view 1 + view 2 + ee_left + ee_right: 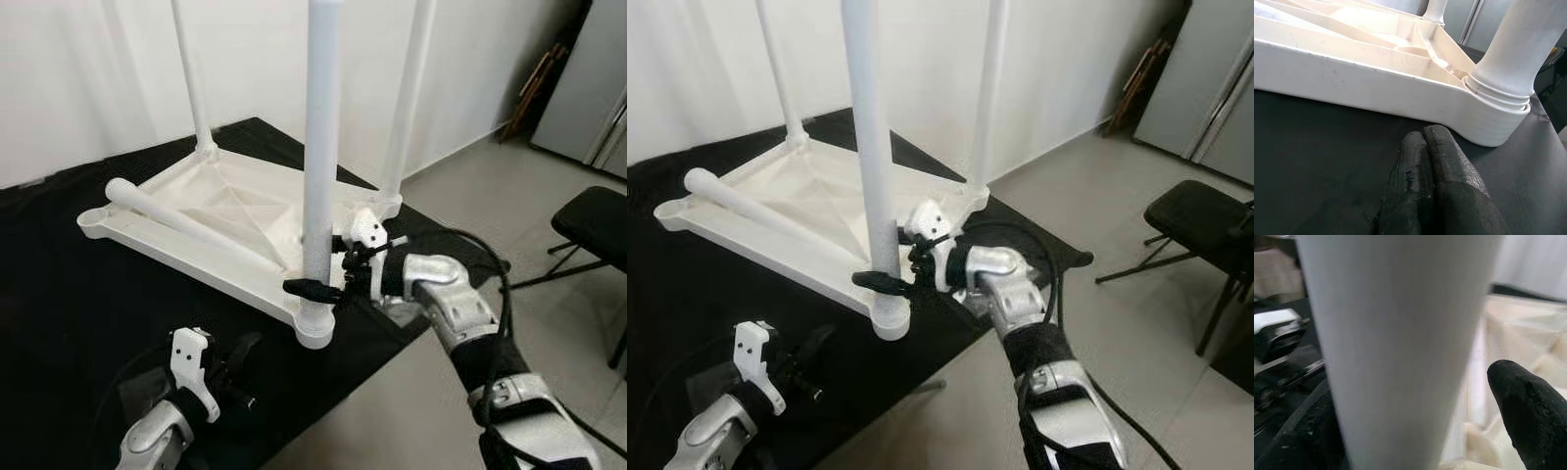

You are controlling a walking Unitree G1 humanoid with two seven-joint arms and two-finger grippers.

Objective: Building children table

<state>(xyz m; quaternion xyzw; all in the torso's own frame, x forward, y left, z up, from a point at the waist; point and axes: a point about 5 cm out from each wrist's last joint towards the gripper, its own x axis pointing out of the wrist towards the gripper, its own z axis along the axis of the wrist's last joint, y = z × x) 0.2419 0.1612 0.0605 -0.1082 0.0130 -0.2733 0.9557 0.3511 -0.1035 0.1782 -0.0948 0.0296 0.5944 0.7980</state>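
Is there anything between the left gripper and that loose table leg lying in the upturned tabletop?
Yes. The left gripper sits low on the black mat, jaws shut. The tabletop's raised side rim stands between it and the loose leg.

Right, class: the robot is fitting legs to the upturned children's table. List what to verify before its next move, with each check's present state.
1. Right gripper fingers either side of the near leg: ok.
2. Near leg upright in its corner socket: ok; fully seated: cannot tell.
3. Two far legs standing: ok.
4. Fourth leg fitted: not ok, it lies loose across the tabletop.
5. Left gripper shut, off the table: ok.
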